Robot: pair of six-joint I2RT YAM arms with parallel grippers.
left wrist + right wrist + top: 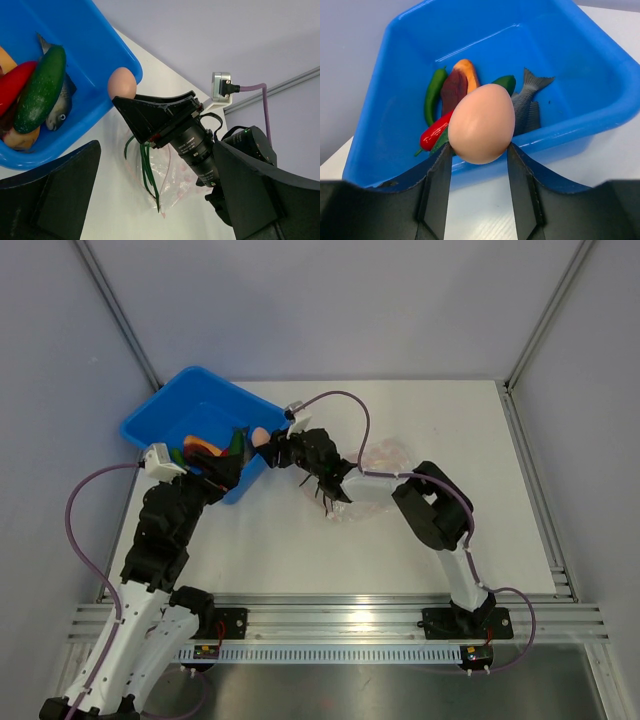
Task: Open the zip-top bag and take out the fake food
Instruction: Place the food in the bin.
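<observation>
Hovering at the near rim of the blue bin [170, 405], upper left of the overhead view, with the pinkish egg [259, 437] clenched in the right gripper [272, 447]. Shows the zip-top bag [378, 468] right of centre on the table [300, 560], clear, crinkled and limp. Places the left gripper [226, 472] at the bin's lower corner.

Catches, from the left wrist, that gripper's own fingers [50, 195] spread wide and empty across the bottom corners. Frames the egg [122, 84] upper centre at the bin's rim [131, 65] and the bag [167, 187] lower centre with green strands [147, 172], inside or beside it impossible to tell. Finds a green vegetable [40, 90], a grey fish [61, 107] and a red pepper [12, 85] in the bin, far left.

Fills centre frame, from the right wrist, with the egg [482, 122]: smooth, matte, pink-tan, pinched low between both fingers [437, 185]. Looks light, hard and probably slippery, so round a surface calling for a hold across the widest part. Suggests taking the flimsy bag by its zip edge.
</observation>
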